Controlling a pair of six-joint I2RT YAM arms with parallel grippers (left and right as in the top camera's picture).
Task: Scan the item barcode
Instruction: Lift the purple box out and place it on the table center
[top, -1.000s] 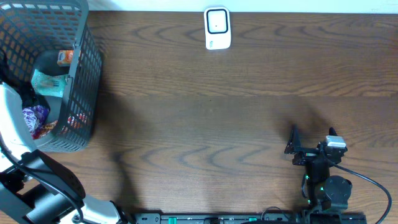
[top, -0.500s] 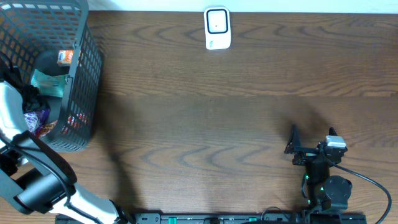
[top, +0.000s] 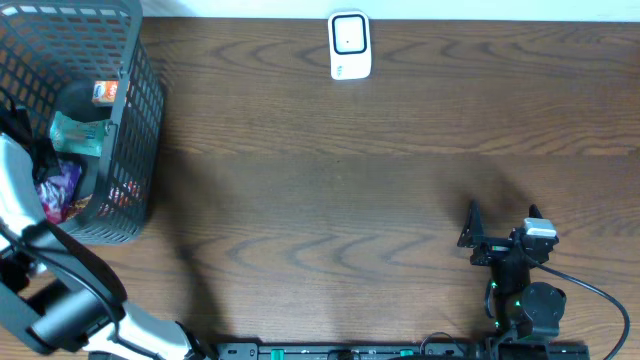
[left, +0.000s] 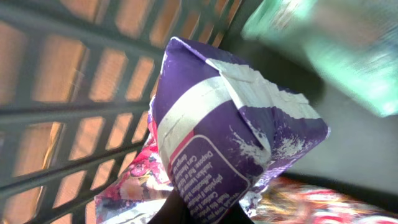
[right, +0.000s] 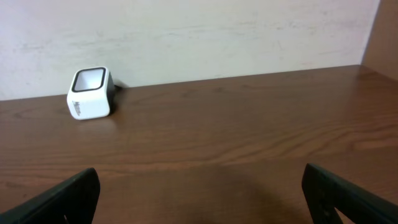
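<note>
Down in the basket (top: 130, 120), the left gripper (left: 205, 211) is clamped on a purple packet (left: 230, 149), which lies beside a teal packet (top: 75, 133). The right gripper (top: 502, 218) hovers with jaws spread wide above the table (top: 320, 170), well apart from the scanner (top: 349, 45).

We see a dark brown table (top: 350, 180) with wavy wood grain. The basket (top: 140, 90) at its far left corner is dark grey mesh, holding a purple, white and pink packet (left: 224, 143), a teal pouch (top: 75, 135) and an orange box (top: 103, 93). The scanner (top: 349, 45) at the far edge is white.
</note>
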